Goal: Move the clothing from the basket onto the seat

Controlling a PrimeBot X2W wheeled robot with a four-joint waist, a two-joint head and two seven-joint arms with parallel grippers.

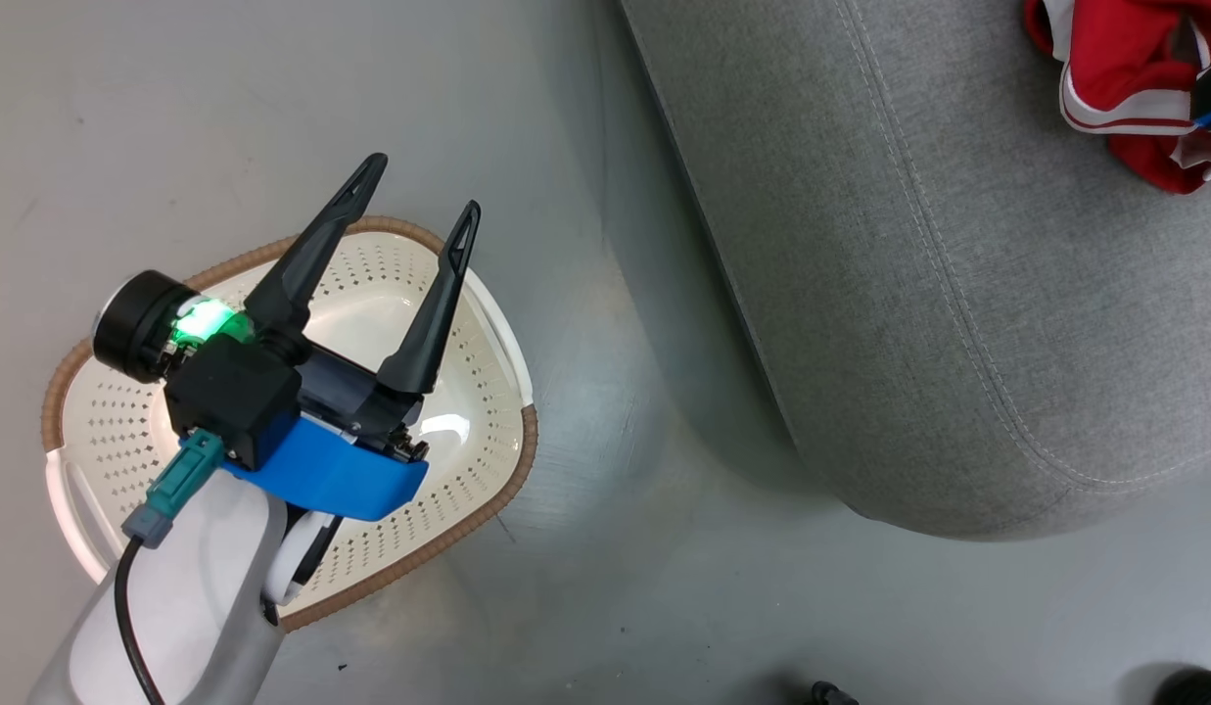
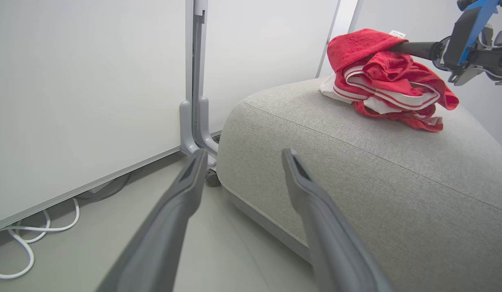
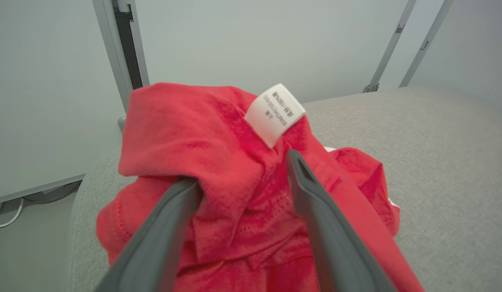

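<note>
One broad grey seat (image 1: 957, 294) takes up the right of the head view, and the basket (image 1: 106, 441) stands on the pale floor (image 1: 615, 587) well apart from it, at the robot's left; what shows of the basket's inside is bare, though the left arm covers part of it; the clothing (image 1: 1124, 78) lies in a crumpled red heap on top of the seat, resting on the cushion and clear of its rounded edge; the left gripper (image 1: 423, 186) hovers above the basket with its fingers spread wide and nothing between them, far from the heap; the right gripper (image 3: 240, 168) is right at the heap, its two fingers standing apart with red folds bunched in the gap, one fold draped over the finger at the left of its wrist view, so it looks let go rather than pinched; a small white tag (image 3: 275, 113) sticks up just beyond the fingertips; the heap lies straight ahead along the right fingers' own line, so the likely next move is a straight pull back along that line, and the draped fold could snag and drag the cloth towards the edge
</note>
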